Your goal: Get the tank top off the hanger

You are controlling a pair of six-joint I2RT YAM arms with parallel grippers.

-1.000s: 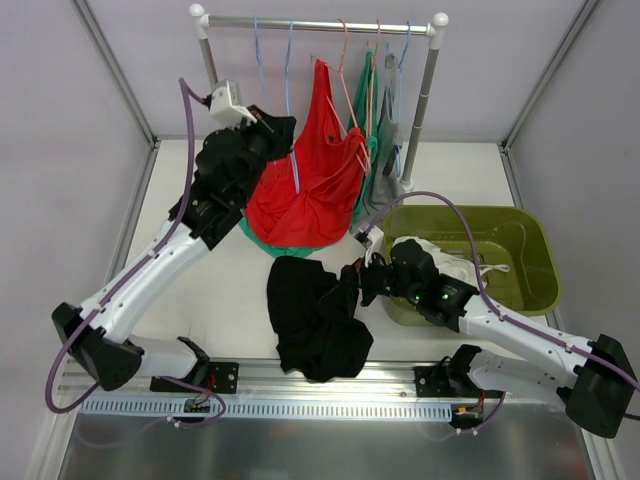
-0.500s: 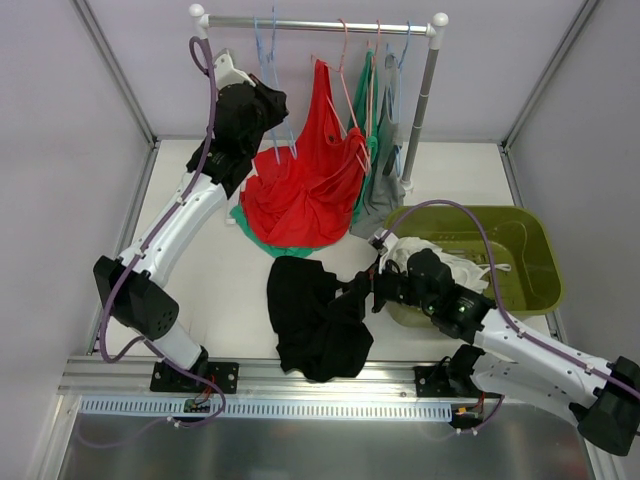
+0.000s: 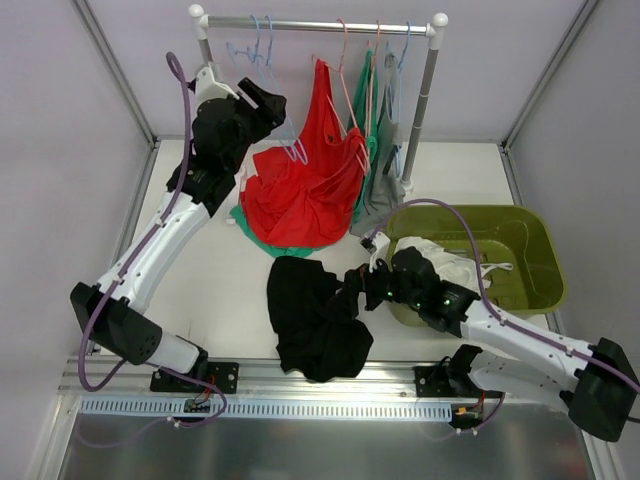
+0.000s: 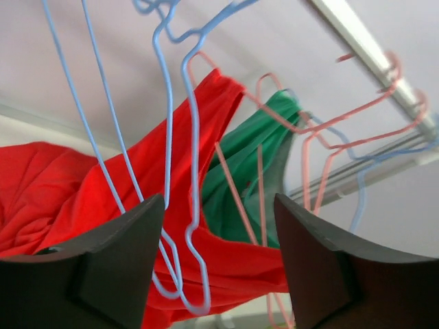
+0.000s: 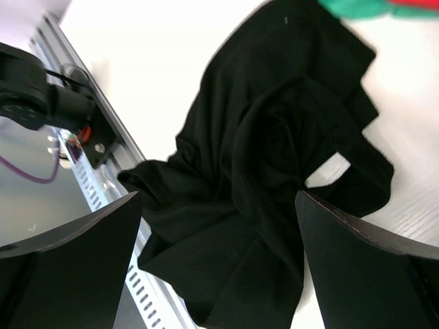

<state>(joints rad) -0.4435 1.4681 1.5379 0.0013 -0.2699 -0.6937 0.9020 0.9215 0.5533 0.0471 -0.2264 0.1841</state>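
Left gripper (image 4: 219, 199): released. Its two dark fingers (image 4: 89, 267) stand apart, raised beside the rack. Thin blue wire hangers (image 4: 188, 171) run down through the gap between them; contact with either finger cannot be determined. The hangers are hooked on the white metal rail (image 3: 320, 25).

Just beyond them hangs the red fabric tank top (image 4: 103, 199). Its strap rises to a pink wire hanger (image 4: 309, 144) on the same rail, and its lower part is bunched on the white table (image 3: 200, 300). A green fabric garment (image 4: 247, 164) hangs behind it.

Right gripper (image 5: 218, 195): released, jaws fully spread, held low over the table and gripping nothing. Directly below it lies a crumpled black fabric garment (image 5: 274, 157), off any hanger (near the front edge, between the two arm bases).

An olive-green plastic bin (image 3: 470, 212) stands to the right of the gripper, with white cloth (image 3: 450, 265) inside.
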